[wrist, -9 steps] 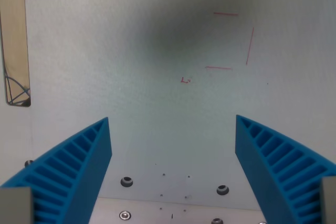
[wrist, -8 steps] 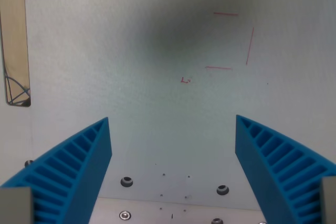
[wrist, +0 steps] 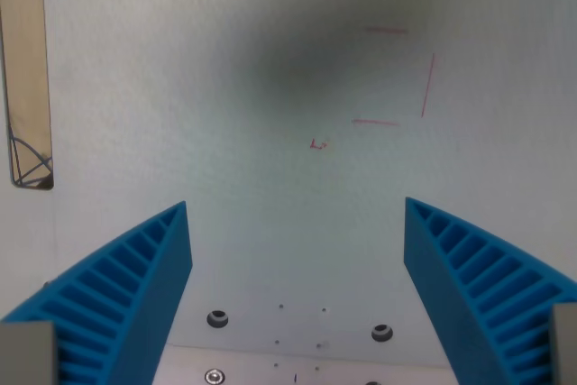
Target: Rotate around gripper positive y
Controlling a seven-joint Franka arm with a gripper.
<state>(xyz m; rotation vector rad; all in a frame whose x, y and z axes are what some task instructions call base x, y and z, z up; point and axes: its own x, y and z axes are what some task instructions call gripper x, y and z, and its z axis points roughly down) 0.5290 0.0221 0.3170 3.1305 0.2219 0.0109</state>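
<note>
The pale surface point(wrist: 180, 87) fills the frame, its top blurred under a dark shadow; the picture's edges cut it off. The claw point(wrist: 297, 209) has its blue ribbed fingers point(wrist: 126, 295) spread wide apart with nothing between them, their bases cropped below. A tan strip point(wrist: 25, 60) runs down the wrist view's left edge. Faint red lines point(wrist: 424, 83) lie ahead, right of centre. Small screw holes point(wrist: 217, 317) sit near the lower edge.

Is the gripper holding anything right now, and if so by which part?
Nothing is held. The gripper is open, its blue ribbed fingers spread wide apart with only the bare white table surface showing between them.
</note>
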